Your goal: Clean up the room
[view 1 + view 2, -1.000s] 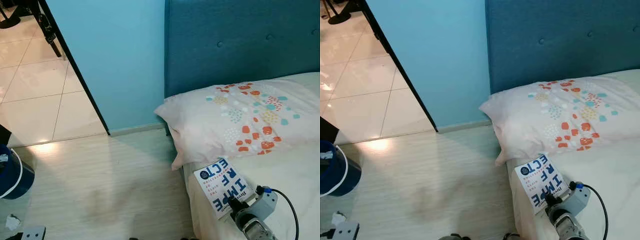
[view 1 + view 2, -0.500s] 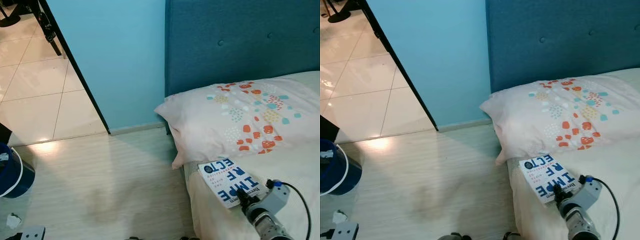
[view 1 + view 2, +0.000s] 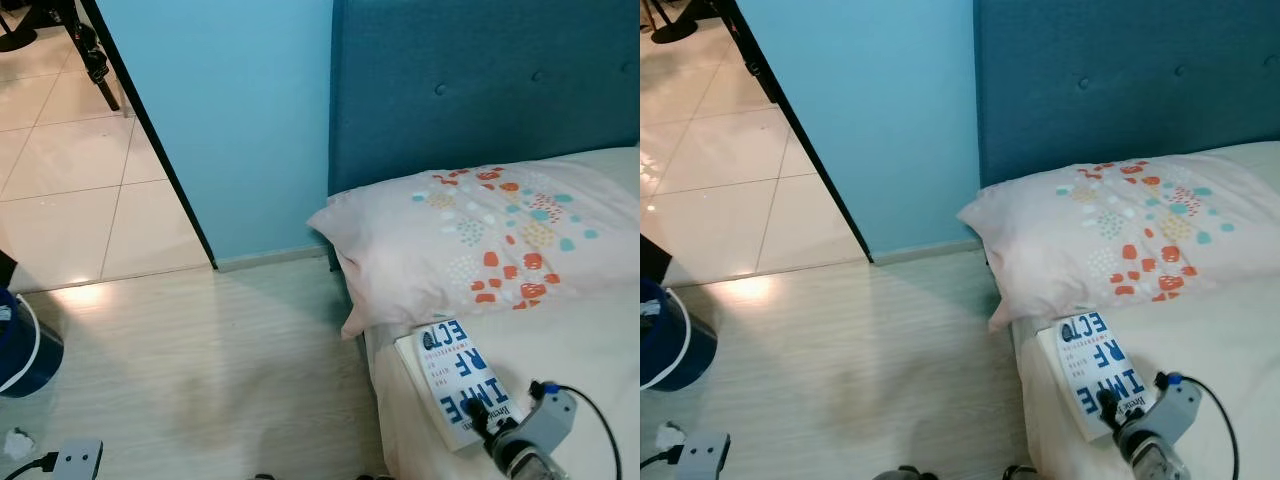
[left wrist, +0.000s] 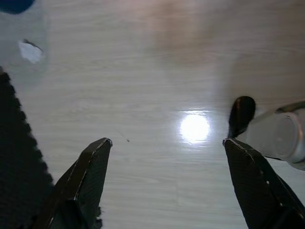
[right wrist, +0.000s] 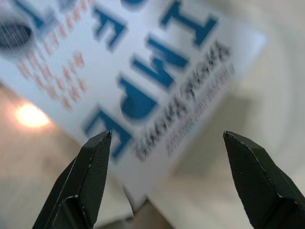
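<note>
At lower right, the right claw (image 3: 1108, 403) hangs released over the book (image 3: 462, 383) on the bed (image 3: 590, 340); grasping it seems next. The left claw (image 4: 167, 152), also released, idles above the floor (image 3: 220, 370).

My two eyes look down from high up, both seeing the bed (image 3: 600, 330) at right and floor (image 3: 200, 370) at left. My right wrist camera sits very close above the book (image 5: 143, 71).
</note>
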### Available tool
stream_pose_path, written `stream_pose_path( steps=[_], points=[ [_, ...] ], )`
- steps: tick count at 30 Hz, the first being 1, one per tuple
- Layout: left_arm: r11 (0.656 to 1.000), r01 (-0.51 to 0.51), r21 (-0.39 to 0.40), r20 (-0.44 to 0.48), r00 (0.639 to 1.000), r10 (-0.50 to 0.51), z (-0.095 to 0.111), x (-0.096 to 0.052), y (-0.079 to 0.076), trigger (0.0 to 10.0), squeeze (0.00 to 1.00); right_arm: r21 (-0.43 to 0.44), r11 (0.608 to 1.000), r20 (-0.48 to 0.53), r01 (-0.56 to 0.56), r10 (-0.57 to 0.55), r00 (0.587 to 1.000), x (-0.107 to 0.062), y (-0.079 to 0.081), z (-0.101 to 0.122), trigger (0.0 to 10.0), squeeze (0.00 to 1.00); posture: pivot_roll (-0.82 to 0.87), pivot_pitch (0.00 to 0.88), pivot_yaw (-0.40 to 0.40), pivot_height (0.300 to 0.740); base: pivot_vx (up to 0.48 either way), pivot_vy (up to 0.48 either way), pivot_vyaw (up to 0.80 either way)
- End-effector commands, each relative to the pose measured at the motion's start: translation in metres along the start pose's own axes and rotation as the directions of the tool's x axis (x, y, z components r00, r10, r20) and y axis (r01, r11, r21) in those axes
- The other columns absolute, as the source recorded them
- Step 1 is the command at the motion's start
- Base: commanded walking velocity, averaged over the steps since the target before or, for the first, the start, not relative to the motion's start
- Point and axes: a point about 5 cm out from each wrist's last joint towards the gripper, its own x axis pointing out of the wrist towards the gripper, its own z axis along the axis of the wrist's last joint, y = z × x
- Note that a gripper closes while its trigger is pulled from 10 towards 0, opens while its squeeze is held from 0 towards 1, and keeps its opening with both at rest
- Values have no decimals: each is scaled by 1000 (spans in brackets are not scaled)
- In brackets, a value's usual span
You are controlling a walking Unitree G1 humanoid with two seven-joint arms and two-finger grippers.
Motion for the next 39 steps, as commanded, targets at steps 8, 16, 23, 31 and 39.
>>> stream_pose_path(
  steps=[8,16,23,31,39],
  points=[
    [1000,-2,-27,-99,995,-1,-22,-3,-13,10000,0,18,996,-255,82,-75,964,-19,-19,-74,10000,929,154,160,11,740,0,0,0],
    [998,-8,-56,-116,993,1,-18,3,-25,10000,0,172,979,-61,114,-105,993,-15,-30,-36,10000,671,114,73,-15,740,0,0,0],
    [994,-63,-93,-122,991,52,-4,12,-36,10000,0,158,987,-28,42,-38,999,-11,-19,-31,10000,0,89,13,-32,740,0,0,0],
    [991,-93,-97,-149,986,78,10,20,-49,10000,0,-3,1000,-189,-9,8,982,-13,1,-73,10000,0,64,0,-44,740,-141,0,0],
    [999,-31,-10,-204,979,28,1,19,-67,10000,0,-152,984,-340,92,-139,930,-36,-21,-119,10000,0,29,0,-45,740,-480,0,0]
  ],
)
